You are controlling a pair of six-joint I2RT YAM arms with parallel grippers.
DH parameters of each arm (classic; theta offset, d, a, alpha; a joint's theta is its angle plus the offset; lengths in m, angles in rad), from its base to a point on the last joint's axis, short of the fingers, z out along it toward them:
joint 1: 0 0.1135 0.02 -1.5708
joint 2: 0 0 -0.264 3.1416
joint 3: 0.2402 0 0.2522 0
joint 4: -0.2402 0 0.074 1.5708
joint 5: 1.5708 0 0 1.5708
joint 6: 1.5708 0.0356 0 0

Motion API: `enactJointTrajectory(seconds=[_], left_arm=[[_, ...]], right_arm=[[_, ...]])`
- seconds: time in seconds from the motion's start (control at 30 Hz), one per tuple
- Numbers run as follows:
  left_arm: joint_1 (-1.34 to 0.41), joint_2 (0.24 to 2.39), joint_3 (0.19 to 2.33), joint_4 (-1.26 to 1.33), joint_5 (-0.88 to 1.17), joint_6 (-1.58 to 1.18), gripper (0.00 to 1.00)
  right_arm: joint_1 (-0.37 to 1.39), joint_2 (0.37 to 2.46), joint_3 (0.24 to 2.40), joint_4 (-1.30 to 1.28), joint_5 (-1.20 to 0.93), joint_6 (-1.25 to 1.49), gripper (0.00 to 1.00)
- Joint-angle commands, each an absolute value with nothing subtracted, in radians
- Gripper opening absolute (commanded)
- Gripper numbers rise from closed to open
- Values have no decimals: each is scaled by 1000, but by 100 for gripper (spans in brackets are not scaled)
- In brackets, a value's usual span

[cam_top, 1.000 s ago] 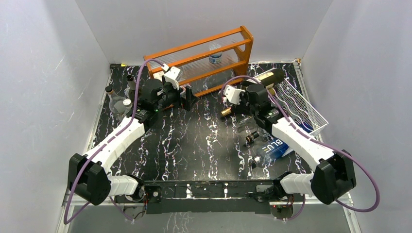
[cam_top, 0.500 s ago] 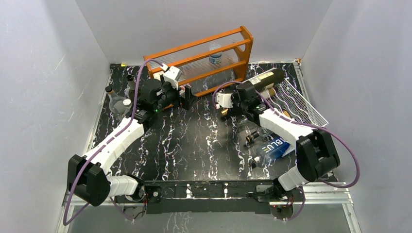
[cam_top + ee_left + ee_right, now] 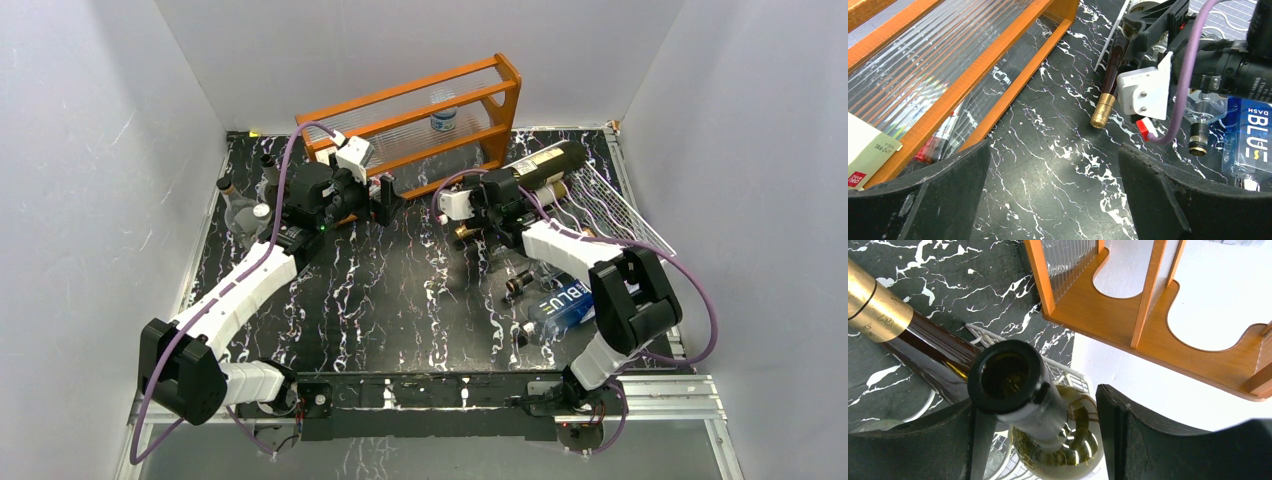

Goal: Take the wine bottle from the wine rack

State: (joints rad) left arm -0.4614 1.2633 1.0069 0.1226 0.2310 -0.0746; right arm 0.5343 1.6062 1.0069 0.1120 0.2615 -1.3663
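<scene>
The wine bottle [image 3: 545,160], dark with a pale label, lies at the left end of the white wire rack [image 3: 625,210] at the back right. My right gripper [image 3: 497,195] is open around its neck. In the right wrist view the open bottle mouth [image 3: 1007,376] sits between the fingers of my right gripper [image 3: 1035,402]. The left finger touches the neck and the right finger stands apart. The rack's wires [image 3: 1065,374] show behind it. My left gripper [image 3: 386,200] is open and empty over the table, with only marble between its fingers in the left wrist view [image 3: 1053,170].
A second dark bottle with a gold foil cap [image 3: 465,232] [image 3: 1103,109] [image 3: 878,310] lies beside the held neck. The orange wooden shelf [image 3: 420,110] stands at the back. A BLUE bottle [image 3: 565,300] and small bottles [image 3: 520,284] lie front right. Clear bottles [image 3: 240,205] stand far left.
My right gripper has moved left along the bottle toward its neck and the right elbow has swung inward. The left arm has not moved.
</scene>
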Motion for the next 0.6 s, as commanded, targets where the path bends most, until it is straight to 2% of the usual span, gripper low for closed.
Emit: enactJointTrajectory(seconds=[0.0,0.2,0.37,0.57], left_arm=[[-467,1228,1014,130,227,-62,98],[-466,1230,1014,130,227,-62,98],[-466,1233,1015,130,227,-61,98],[-466,1236,1013,129,221,-59,98]], right_arm=[[531,1628,1008,248,282,-1437,77],[533,1632,981,327,280,-1468,65],[547,1615,961,362,288,-1467,49],[596,1561,932,358,325,-1446,25]])
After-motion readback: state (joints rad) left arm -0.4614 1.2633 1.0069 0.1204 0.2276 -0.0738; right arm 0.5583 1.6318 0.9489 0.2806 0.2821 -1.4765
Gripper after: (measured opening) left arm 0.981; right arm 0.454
